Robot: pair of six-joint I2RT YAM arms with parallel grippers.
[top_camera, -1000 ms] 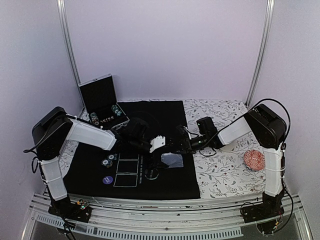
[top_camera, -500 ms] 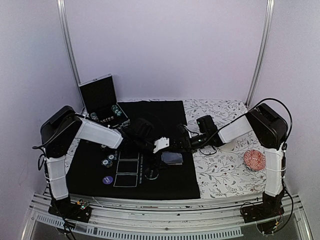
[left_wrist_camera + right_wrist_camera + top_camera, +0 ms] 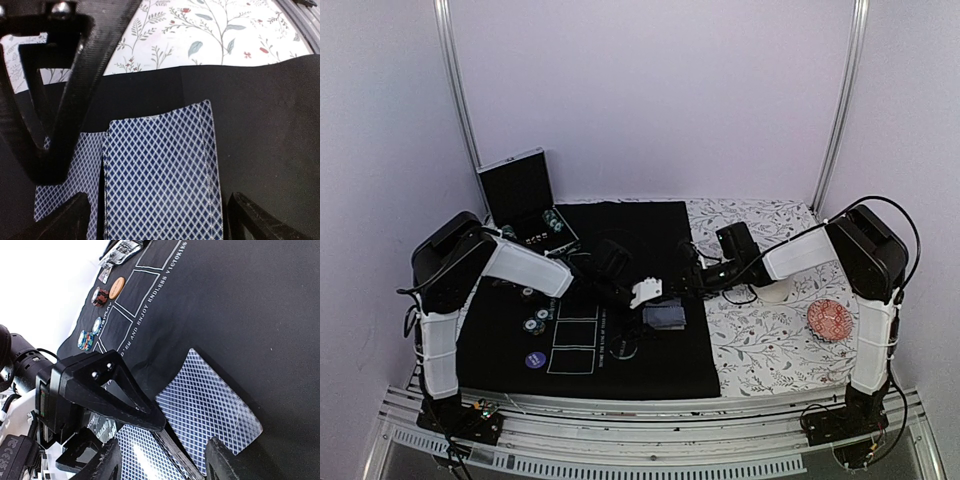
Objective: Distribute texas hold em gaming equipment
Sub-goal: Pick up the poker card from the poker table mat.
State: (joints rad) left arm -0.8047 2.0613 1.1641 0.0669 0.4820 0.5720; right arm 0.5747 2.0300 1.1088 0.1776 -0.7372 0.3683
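Mid card-dealing step, by the look. Cards (image 3: 160, 175) face-down on black mat (image 3: 260, 125), centre of top view. L hand (image 3: 160, 227) spread wide just above, gripping nothing; R hand (image 3: 162, 465) apart too, empty. Next prob. needs lowering, pinching one card edge w/o dragging neighbour.

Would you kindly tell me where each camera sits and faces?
Top external: above, behind the bases, facing down on the mat; left arm and right arm show.
Left wrist: on the left arm, facing down at the cards; own fingertips below.
Right wrist: on the right arm, facing across the mat toward the chips; own fingertips below.
Wrist views share the cards.
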